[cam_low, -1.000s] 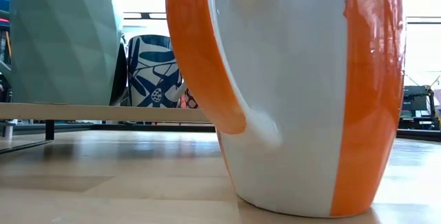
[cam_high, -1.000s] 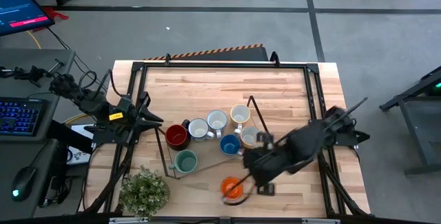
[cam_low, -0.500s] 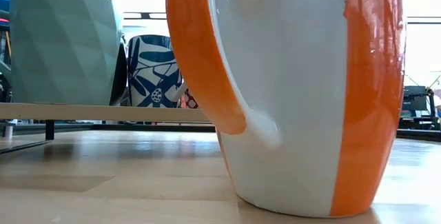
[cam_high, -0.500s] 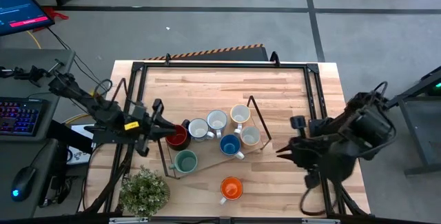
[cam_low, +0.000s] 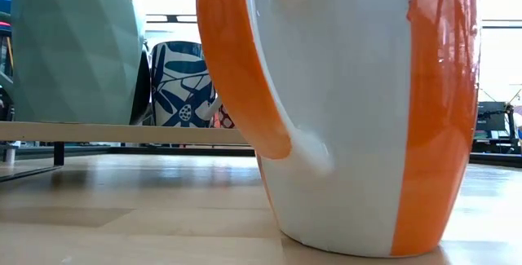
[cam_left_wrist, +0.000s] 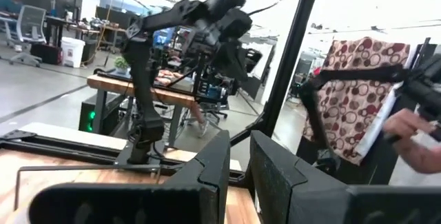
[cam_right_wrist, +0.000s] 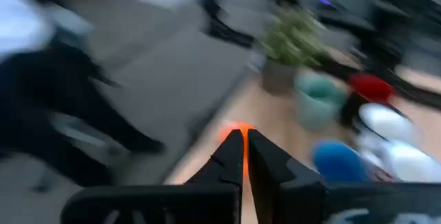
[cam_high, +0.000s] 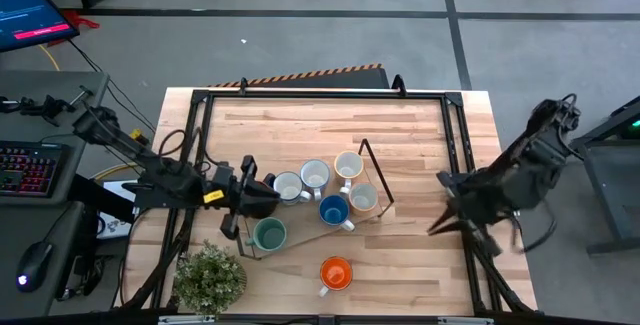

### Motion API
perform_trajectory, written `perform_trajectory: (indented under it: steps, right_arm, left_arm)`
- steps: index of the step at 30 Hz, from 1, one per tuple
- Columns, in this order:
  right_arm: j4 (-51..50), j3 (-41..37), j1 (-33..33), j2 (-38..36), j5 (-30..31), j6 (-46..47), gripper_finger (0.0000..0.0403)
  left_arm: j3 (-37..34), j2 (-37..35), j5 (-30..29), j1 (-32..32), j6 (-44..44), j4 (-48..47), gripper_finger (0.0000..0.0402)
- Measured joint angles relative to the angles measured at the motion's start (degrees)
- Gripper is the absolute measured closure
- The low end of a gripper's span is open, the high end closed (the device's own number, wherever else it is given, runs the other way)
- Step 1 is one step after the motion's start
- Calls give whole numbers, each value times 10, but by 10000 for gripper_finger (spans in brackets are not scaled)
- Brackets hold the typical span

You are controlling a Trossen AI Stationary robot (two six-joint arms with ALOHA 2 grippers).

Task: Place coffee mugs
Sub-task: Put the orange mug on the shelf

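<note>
left arm in over the red mug, right arm pulled off the table

since a second ago the left gripper (cam_high: 262, 197) has reached from the table's left edge in over the mug cluster, and it now covers the dark red mug, which cannot be seen beneath it. the right gripper (cam_high: 440, 227), which was down at the orange mug (cam_high: 336, 273), has let go, swung away and closed; it now hangs empty over the table's right edge. the orange mug has not moved.

going left to right: the left gripper's fingers (cam_left_wrist: 215, 165) stand a narrow slit apart; whether they touch or hold the red mug i cannot tell. just beside it the teal mug (cam_high: 269, 234) stands upright on the thin board (cam_high: 305, 237), next to the potted plant (cam_high: 210, 276). then come the white mugs (cam_high: 301, 181), the blue mug (cam_high: 334, 210) with its handle toward the right front, and 2 more pale mugs (cam_high: 354, 181) near the wire frame (cam_high: 376, 170). the orange mug stands alone, upright on the bare wooden table (cam_high: 330, 125) in front of the board, mouth up, its handle pointing left and forward. in the right wrist view the right gripper's fingers (cam_right_wrist: 264, 160) are pressed together on nothing.
</note>
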Motion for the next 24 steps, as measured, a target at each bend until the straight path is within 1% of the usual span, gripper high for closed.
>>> perform_trajectory:
  steps: [2,4,6,8,12,15,17,19,22,24]
  right_arm:
    - [71,-73,-10,-55,-67,-28,402]
    - [135,-142,-20,-102,-117,-42,402]
    - [197,-212,-29,-145,-143,-54,403]
    - [260,-279,-38,-180,-154,-55,403]
    - [364,-393,-55,-224,-194,-56,403]
    - [402,-447,-64,-234,-213,-53,403]
    - [411,-468,-68,-233,-206,-51,403]
    - [424,-483,-73,-230,-198,-43,403]
    - [427,-491,-80,-227,-198,-21,403]
    - [428,-491,-83,-227,-198,0,403]
  left_arm:
    - [0,11,0,0,-3,11,355]
    - [5,22,0,0,-4,23,355]
    - [19,35,0,0,-3,25,355]
    - [38,50,0,0,3,25,355]
    - [83,89,12,2,45,25,355]
    - [122,122,48,8,41,25,355]
    - [152,154,71,14,26,26,355]
    - [191,193,75,17,22,7,355]
    - [271,250,70,17,26,-72,355]
    - [333,282,66,17,23,-140,355]
